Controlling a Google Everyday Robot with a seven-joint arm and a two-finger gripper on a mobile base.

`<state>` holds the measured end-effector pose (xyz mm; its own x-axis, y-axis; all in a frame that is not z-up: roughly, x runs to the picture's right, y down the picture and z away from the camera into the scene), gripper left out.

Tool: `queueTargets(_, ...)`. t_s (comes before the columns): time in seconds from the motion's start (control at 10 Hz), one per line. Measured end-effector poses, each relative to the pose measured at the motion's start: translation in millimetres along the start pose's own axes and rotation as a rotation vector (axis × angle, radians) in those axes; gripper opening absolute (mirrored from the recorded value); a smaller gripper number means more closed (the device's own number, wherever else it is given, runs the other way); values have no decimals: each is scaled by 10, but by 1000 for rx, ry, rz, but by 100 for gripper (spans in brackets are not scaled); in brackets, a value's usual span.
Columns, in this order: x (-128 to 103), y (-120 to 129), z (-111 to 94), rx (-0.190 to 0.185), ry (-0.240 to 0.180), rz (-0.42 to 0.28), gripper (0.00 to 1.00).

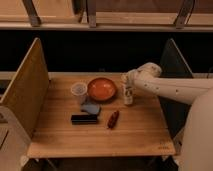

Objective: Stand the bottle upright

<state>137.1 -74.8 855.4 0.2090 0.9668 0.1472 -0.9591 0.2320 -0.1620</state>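
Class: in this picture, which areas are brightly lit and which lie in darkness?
Camera view: warm, dim light falls on the wooden table; the background behind it is black; the gripper, at the small whitish plastic bottle's top, is well lit.

This looks like a robot test station in a lab or workshop; the gripper (127,86), on a pale arm (170,89), hangs over the far right part of a plain wooden table (140,137); well left of the gripper stands an upright board panel (25,92), close on its right a dark panel (172,70), fencing the tabletop like a stall; left of the gripper and nearer the camera lie unrelated props: an orange bowl (102,89), a clear cup (79,92), a black bar (84,119), a dark red object (113,119); beyond the gripper runs a timber ledge (110,22) with slanted metal struts (31,12).
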Motion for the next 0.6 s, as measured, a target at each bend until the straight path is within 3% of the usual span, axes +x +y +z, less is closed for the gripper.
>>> queueTargets(0.3, -181, 136, 35, -46, -54, -27, 0)
queueTargets(0.6, -43, 463, 219, -120, -50, -95, 0)
